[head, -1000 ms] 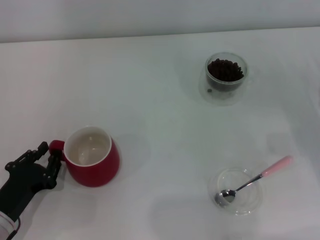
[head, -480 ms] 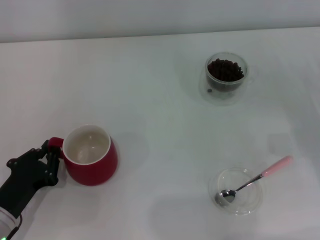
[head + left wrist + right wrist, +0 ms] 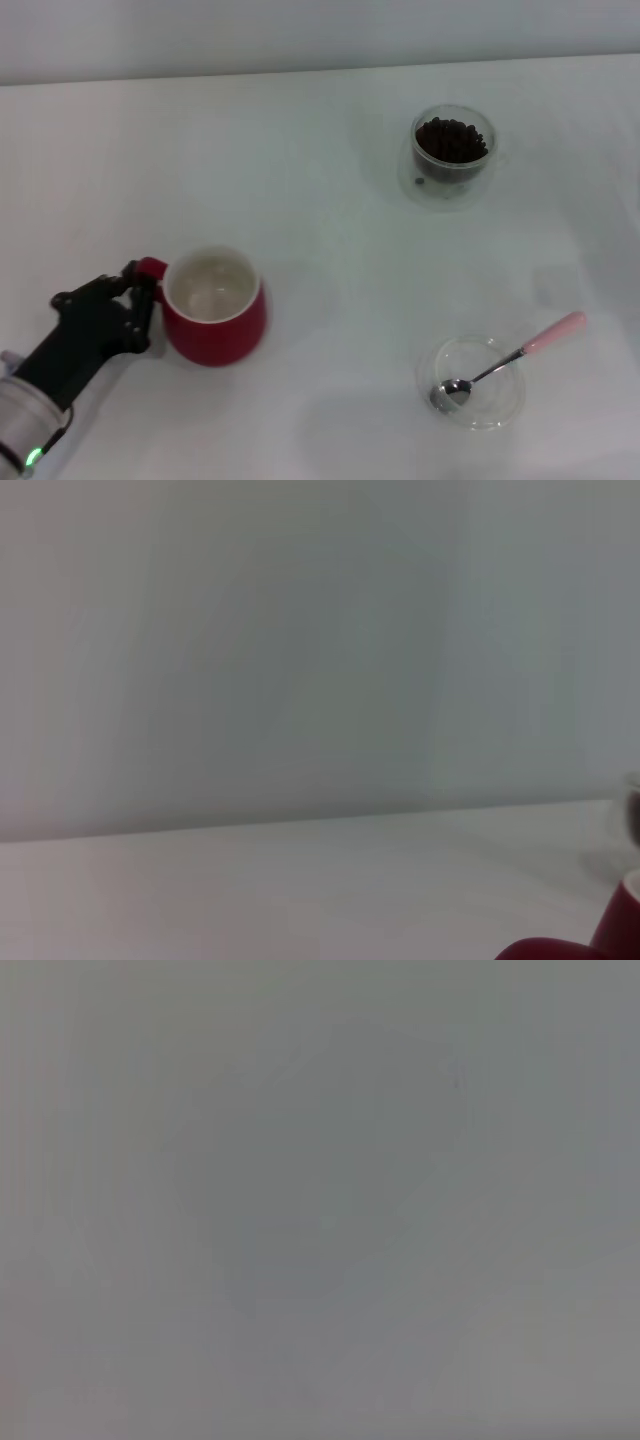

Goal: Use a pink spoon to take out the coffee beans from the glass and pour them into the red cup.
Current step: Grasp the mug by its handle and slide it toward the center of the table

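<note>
The red cup (image 3: 222, 338) stands upright at the near left of the table, its cream inside empty. My left gripper (image 3: 140, 293) is shut on the cup's small handle, on the cup's left side. A sliver of the red cup also shows in the left wrist view (image 3: 560, 948). The glass (image 3: 452, 152) with the coffee beans (image 3: 451, 140) stands at the far right. The pink spoon (image 3: 520, 350) lies with its metal bowl in a flat clear dish (image 3: 490, 410) at the near right, pink handle end over the rim. The right gripper is out of view.
The white table (image 3: 330, 250) stretches wide between the cup, the glass and the dish. A pale wall runs along the table's far edge (image 3: 320, 70). The right wrist view shows only a blank grey field.
My left gripper has slid the red cup to the right and slightly away from the near edge, still holding its handle. The glass, dish and spoon have not moved.
</note>
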